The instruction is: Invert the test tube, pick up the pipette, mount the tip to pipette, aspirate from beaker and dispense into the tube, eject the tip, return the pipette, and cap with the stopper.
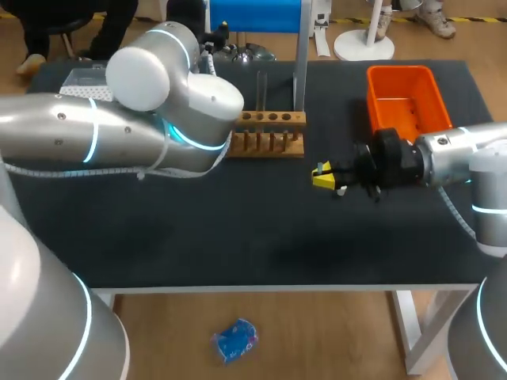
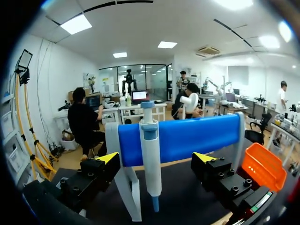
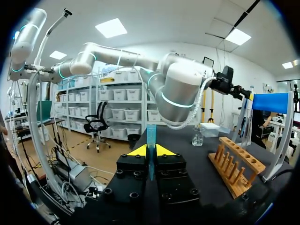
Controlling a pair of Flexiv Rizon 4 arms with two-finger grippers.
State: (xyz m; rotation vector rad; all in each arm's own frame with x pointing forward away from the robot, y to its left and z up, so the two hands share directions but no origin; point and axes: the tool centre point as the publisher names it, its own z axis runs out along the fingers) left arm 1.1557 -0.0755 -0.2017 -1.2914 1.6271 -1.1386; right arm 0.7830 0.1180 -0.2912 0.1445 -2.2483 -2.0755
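No legible txt, labels, nos. or signs on any obj. in view

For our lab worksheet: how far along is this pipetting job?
Still early: the right gripper is shut on the test tube, upright. In hand: the open left gripper flanks the pipette hanging on its blue stand. Left: tip mounting, beaker transfer, ejection, return, stopper.

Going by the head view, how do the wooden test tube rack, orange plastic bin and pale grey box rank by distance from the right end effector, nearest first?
1. Wooden test tube rack: just beyond the right end effector, to its left.
2. Orange plastic bin: back right.
3. Pale grey box: far back-left corner.
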